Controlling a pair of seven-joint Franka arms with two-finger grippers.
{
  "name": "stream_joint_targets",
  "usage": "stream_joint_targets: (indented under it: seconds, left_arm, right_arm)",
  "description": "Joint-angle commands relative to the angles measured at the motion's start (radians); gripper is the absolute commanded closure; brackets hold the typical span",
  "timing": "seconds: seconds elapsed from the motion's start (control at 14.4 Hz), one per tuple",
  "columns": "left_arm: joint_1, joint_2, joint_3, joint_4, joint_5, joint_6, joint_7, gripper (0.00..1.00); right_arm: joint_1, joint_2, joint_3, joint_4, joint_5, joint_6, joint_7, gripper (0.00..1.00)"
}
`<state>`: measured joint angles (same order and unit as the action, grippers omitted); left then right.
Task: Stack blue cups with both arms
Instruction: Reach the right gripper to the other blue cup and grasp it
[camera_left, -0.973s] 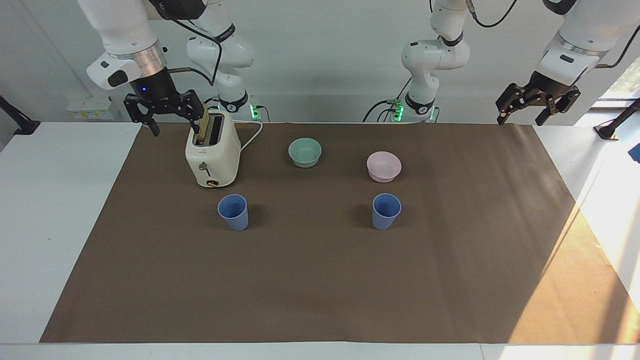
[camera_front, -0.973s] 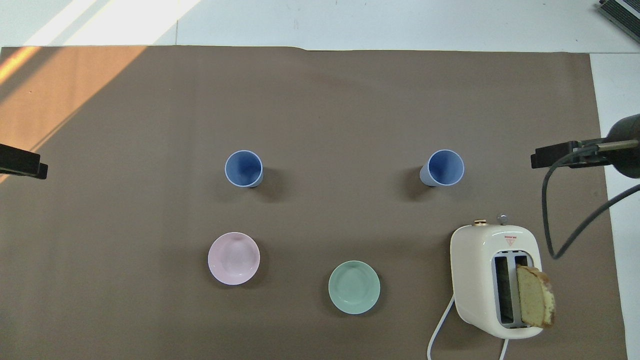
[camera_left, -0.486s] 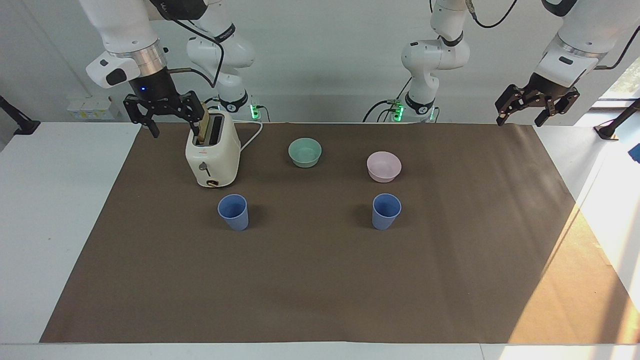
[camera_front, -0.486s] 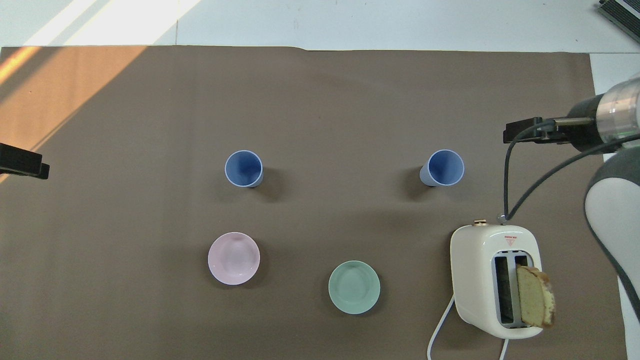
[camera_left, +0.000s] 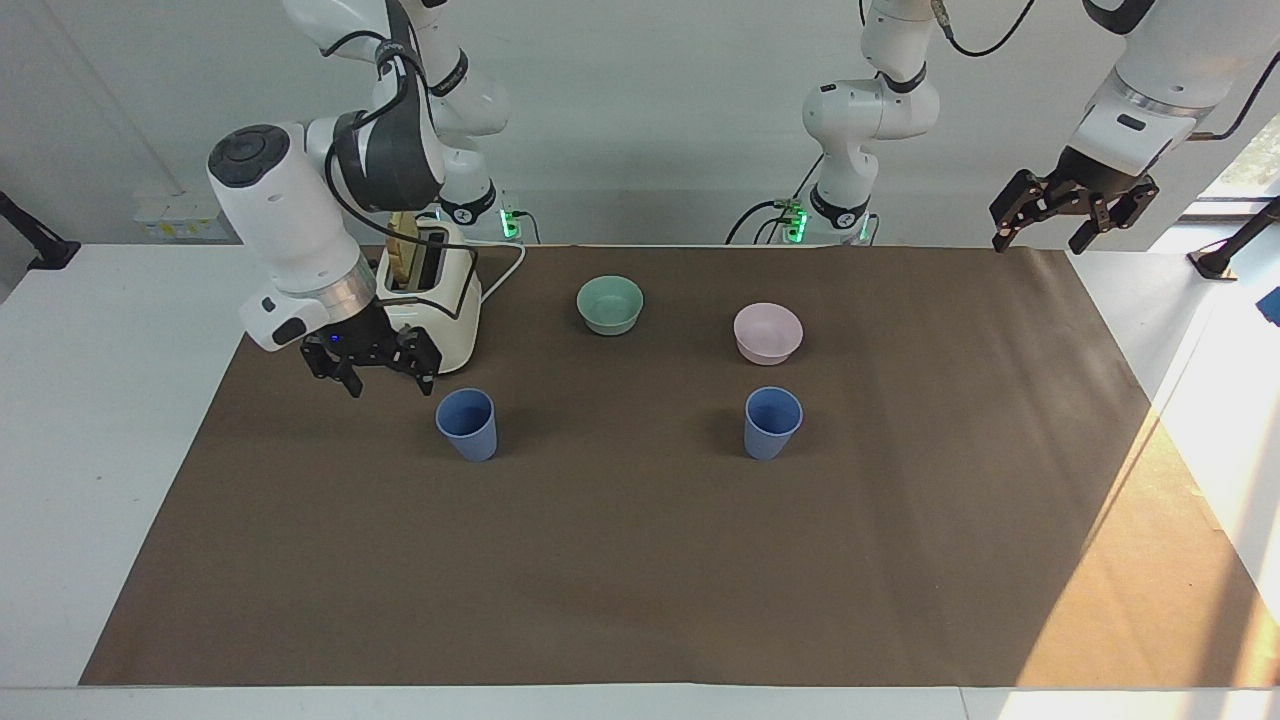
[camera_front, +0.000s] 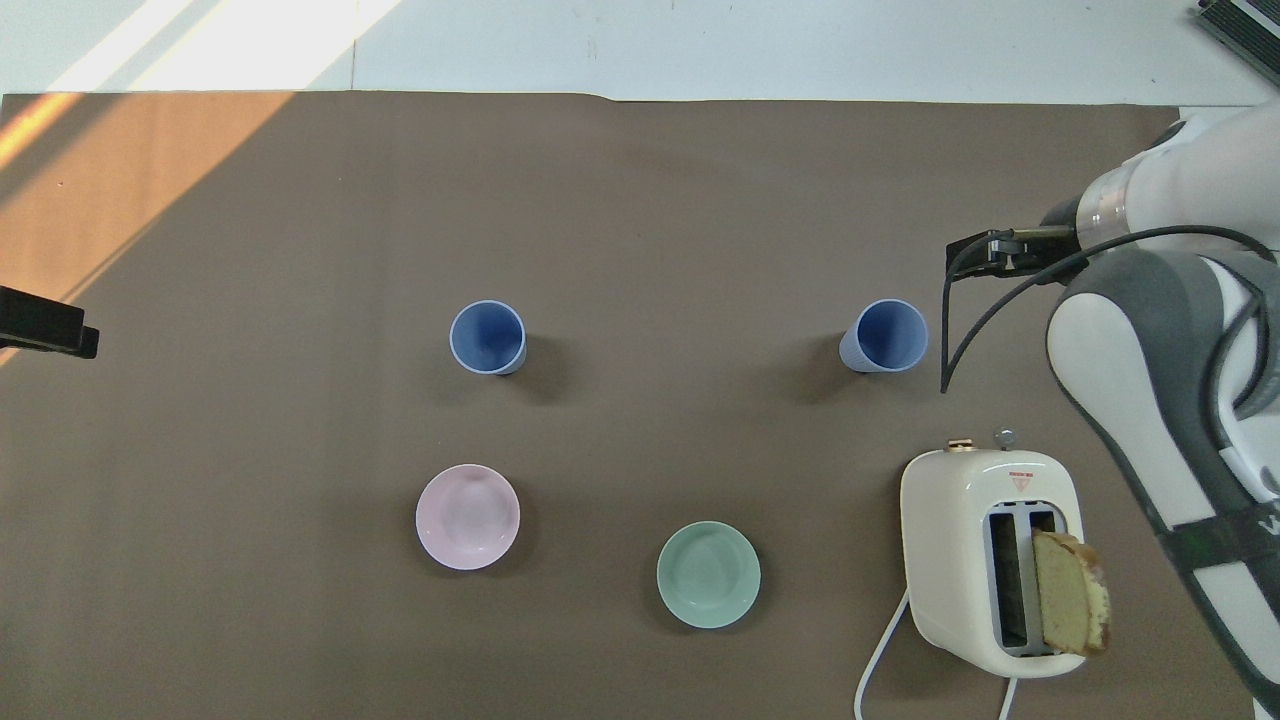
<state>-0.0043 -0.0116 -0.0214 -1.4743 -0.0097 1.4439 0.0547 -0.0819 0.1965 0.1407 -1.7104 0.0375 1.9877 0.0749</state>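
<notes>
I'm hovering the right gripper (camera_left: 382, 377), fingers open, beside one small periwinkle-blue plastic cup (camera_left: 467, 424); the left gripper (camera_left: 1040, 236), fingers open, is waiting.

Blue cups (camera_left: 467, 424) (camera_left: 772, 422); mint-green bowl (camera_left: 610, 304); pale pink bowl (camera_left: 767, 333); cream toaster (camera_front: 988, 560); brown mat (camera_left: 640, 560).

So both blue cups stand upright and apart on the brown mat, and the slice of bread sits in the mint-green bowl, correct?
Not quite. The blue cups do stand upright and apart on the brown mat, but the slice of bread sits in a slot of the toaster, not in the mint-green bowl, which holds nothing. The overhead view shows this.
</notes>
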Motion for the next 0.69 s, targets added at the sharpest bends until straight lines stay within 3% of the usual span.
stream_joint_targets:
  seconds: [0.0,0.63]
  left_arm:
    - [0.015,-0.011,-0.009,-0.015,0.01,0.003,0.013,0.0]
    - [0.015,-0.01,-0.009,-0.015,0.01,0.003,0.013,0.0]
  right_arm:
    - [-0.007,0.0,0.005,-0.069,0.01,0.059,0.014,0.0]
    - [0.016,0.05,0.005,-0.159,0.012,0.125,0.016,0.0]
